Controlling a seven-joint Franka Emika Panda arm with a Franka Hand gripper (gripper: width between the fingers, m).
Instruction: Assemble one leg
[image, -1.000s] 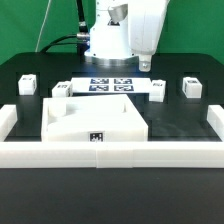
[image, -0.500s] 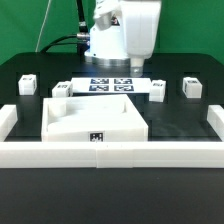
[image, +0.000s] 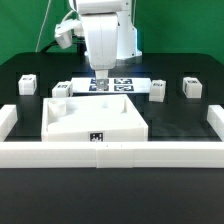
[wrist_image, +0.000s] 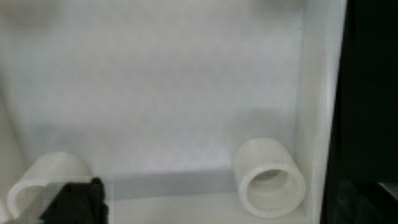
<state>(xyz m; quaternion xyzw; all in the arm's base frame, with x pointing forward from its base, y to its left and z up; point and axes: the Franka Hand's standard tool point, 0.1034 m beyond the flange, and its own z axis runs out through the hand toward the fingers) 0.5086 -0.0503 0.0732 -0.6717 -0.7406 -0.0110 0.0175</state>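
Note:
Four small white legs with square tags stand on the black table: one at the far left of the exterior view (image: 27, 84), one by the panel's back left corner (image: 62, 89), one right of the marker board (image: 158, 88) and one at the far right (image: 191, 86). The large flat white panel (image: 95, 115) lies in the middle. My gripper (image: 100, 74) hangs just above the panel's back edge, open and empty. In the wrist view the gripper (wrist_image: 228, 205) has its dark fingers (wrist_image: 75, 200) far apart over the panel's white surface (wrist_image: 178, 90), with two round sockets (wrist_image: 270, 178) showing. No leg shows there.
The marker board (image: 120, 84) lies behind the panel, under the arm. A low white wall (image: 110, 152) runs along the front and up both sides (image: 8, 118). A black cable (image: 60, 42) hangs behind the arm.
The arm has swung toward the exterior view's left and come down, from above the marker board's right side to just over the panel's back edge. The legs and the panel have not moved.

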